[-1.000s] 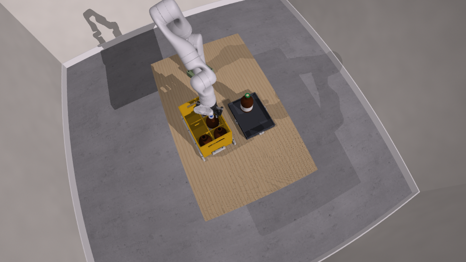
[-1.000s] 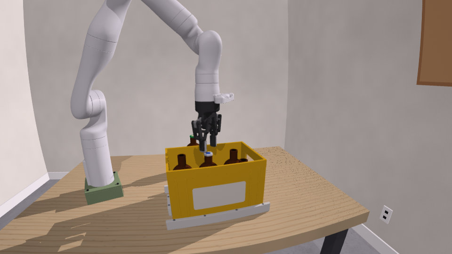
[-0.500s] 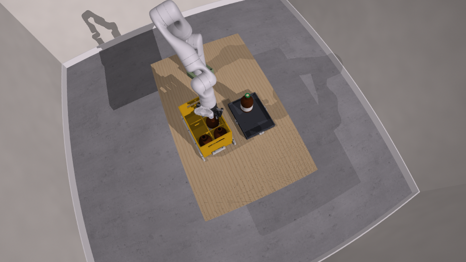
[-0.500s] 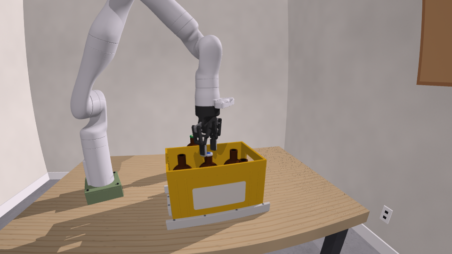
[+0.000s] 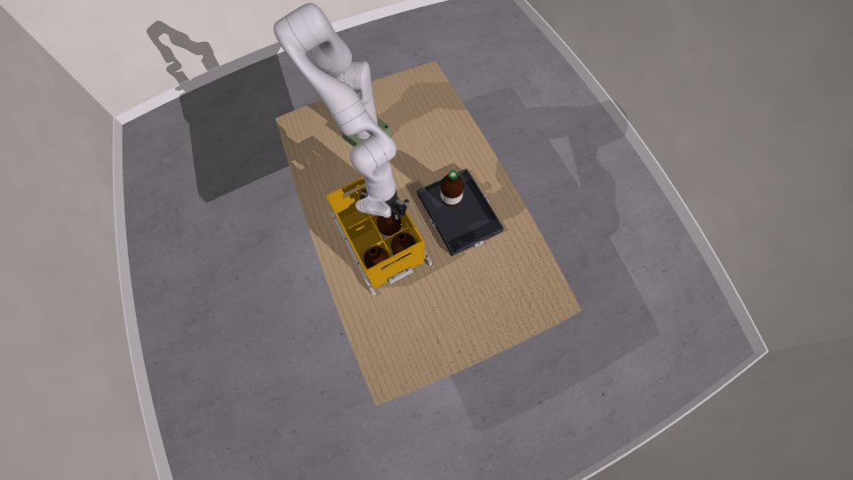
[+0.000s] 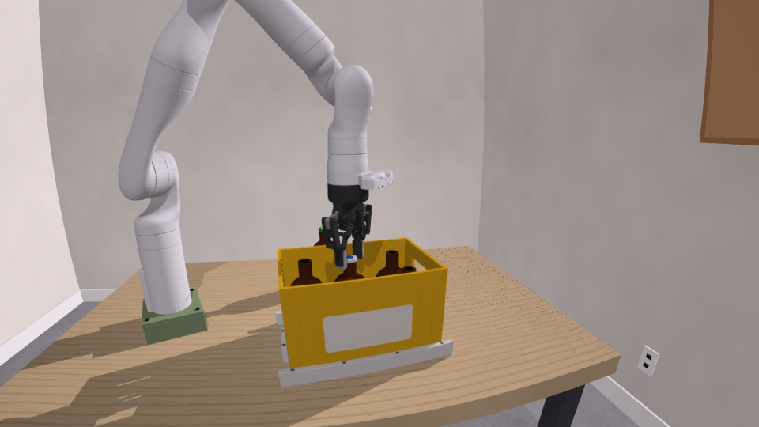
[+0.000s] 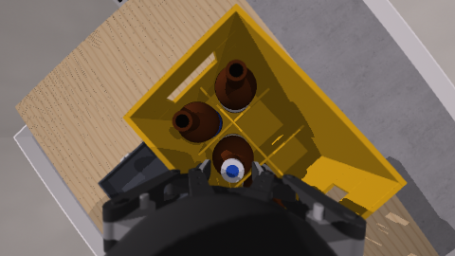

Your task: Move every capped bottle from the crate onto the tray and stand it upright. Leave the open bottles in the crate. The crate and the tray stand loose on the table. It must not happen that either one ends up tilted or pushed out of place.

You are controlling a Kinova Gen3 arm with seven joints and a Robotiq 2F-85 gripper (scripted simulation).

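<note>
While we look from nearest to farthest, our notes run as follows.

Claw: our claw (image 6: 347, 254) points straight down over the yellow crate (image 6: 366, 302), its fingers partly open and gripping nothing. One fingertip stands on each side of the blue cap, and in the wrist view we see a small gap on both sides of it.

Blue-capped bottle: the blue-capped bottle (image 7: 232, 158) stands upright in a middle compartment of the crate, on the side towards the tray. Its cap sits level with the fingertips in the exterior view.

Open bottles: two open brown bottles (image 7: 235, 85) (image 7: 194, 120) stand upright in the two end compartments beyond the capped one. We see dark, uncapped mouths on both.

Crate: it rests on the worktop (image 6: 509, 329) with a pale label panel on its front wall and a grey strip along its foot. Its other compartments, as far as the top view shows them, hold no bottle.

Tray: the dark tray (image 5: 477, 229) lies on the worktop just beside the crate, not touching it.

Green-capped bottle: a green-capped bottle (image 5: 451, 188) stands upright on the tray, near its far end.

Arm base: the arm rises from a green block (image 6: 197, 323) at the back of the worktop.
</note>
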